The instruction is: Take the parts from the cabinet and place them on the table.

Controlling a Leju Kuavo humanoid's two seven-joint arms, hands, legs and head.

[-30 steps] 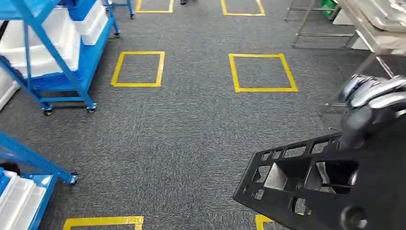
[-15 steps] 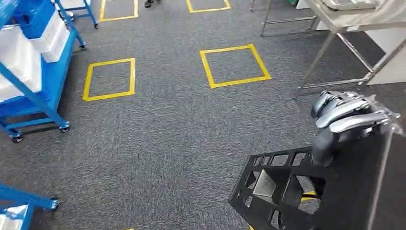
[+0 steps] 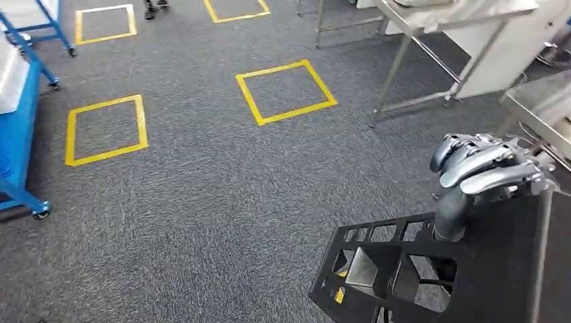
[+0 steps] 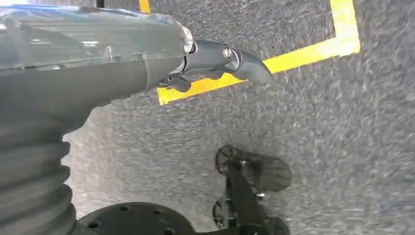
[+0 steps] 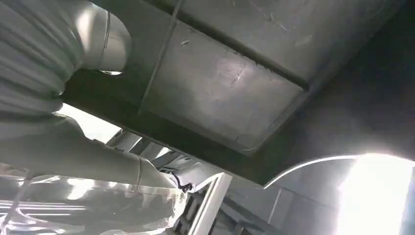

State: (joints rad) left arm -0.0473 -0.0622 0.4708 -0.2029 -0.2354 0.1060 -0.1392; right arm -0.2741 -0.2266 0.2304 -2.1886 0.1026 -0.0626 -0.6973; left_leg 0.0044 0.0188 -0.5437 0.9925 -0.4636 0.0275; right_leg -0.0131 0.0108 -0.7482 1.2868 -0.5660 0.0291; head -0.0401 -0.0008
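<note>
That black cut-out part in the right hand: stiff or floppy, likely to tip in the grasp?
Probably stiff: the black part juts out flat without sagging. Likely light for its size, given its many open cut-outs. It may lever downward, since the right hand holds it at one edge.

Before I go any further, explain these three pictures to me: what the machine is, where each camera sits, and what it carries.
This is a wheeled humanoid robot with two silver arms. The head view looks forward and down at grey carpet marked with yellow tape squares. There its right hand holds a flat black plastic part with cut-out openings. A blue wheeled cabinet stands at the left, metal-legged tables ahead on the right. The left wrist camera sits behind the left hand, which holds nothing and hangs over the carpet. The right wrist camera looks along the part's dark surface.
</note>
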